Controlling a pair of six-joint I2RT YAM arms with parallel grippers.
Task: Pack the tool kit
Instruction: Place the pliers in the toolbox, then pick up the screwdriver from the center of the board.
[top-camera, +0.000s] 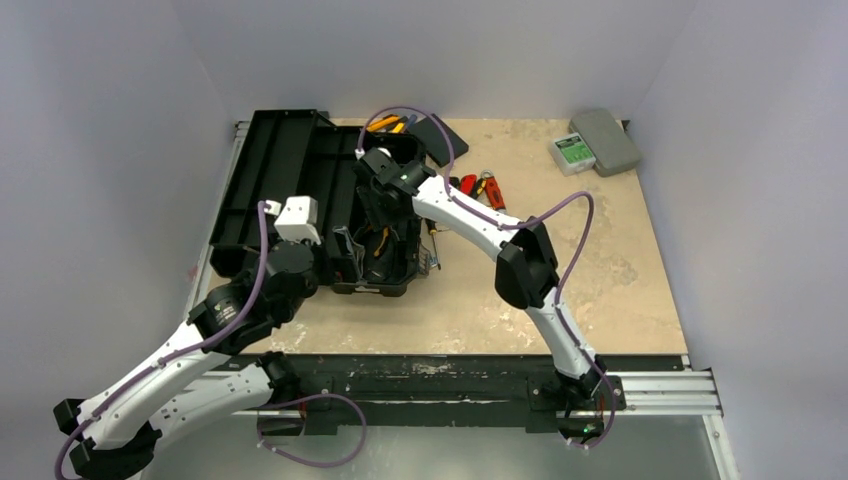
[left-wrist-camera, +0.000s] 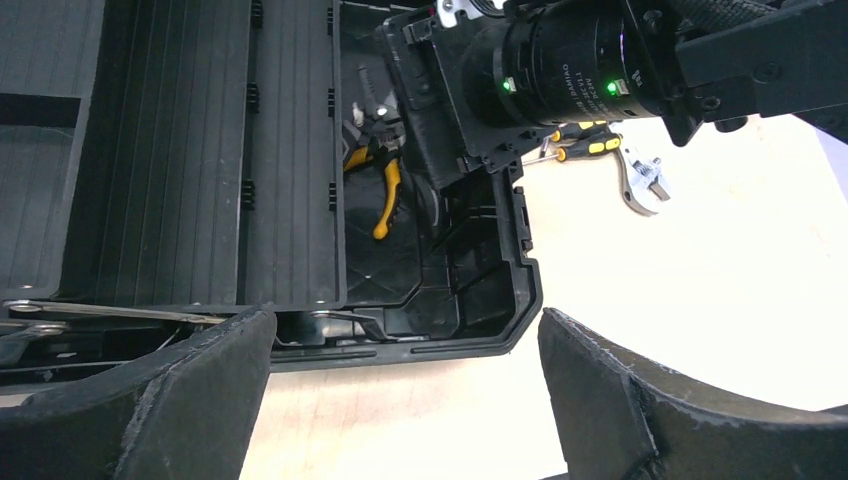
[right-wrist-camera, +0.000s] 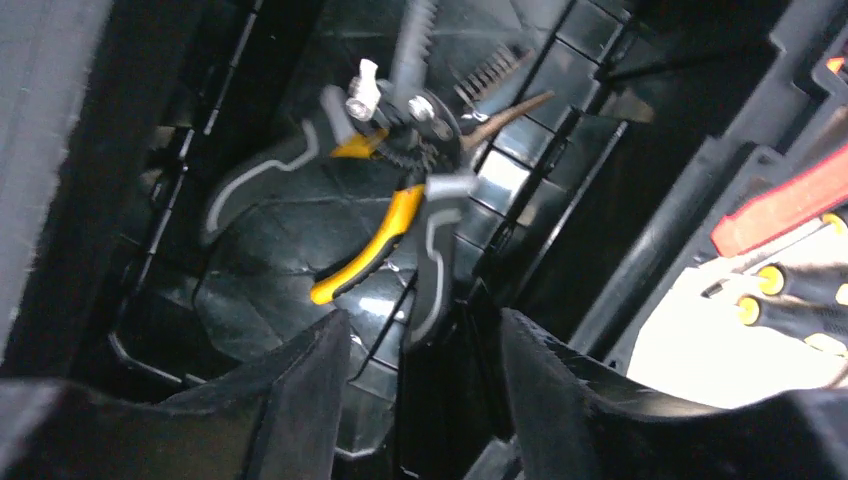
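The black toolbox stands open, its lid (top-camera: 270, 165) laid flat to the left and its base (top-camera: 400, 275) to the right. My right gripper (top-camera: 380, 205) reaches down into the base. In the right wrist view it (right-wrist-camera: 425, 350) is open, with the end of a grey-trimmed black tool (right-wrist-camera: 432, 255) lying between the fingers. Yellow-handled pliers (right-wrist-camera: 365, 255) lie beside that tool. My left gripper (top-camera: 300, 240) is open and empty (left-wrist-camera: 405, 400) just short of the toolbox's near edge (left-wrist-camera: 420, 345). The pliers (left-wrist-camera: 385, 185) also show in the left wrist view.
Red-handled tools (top-camera: 485, 188) and a screwdriver (top-camera: 432, 245) lie right of the toolbox, and yellow-handled tools (top-camera: 385, 123) lie behind it. A wrench (left-wrist-camera: 640, 185) lies on the table. A small flat black box (top-camera: 447, 135) sits behind. A grey case (top-camera: 612, 140) with a green-labelled device (top-camera: 572, 152) sits far right.
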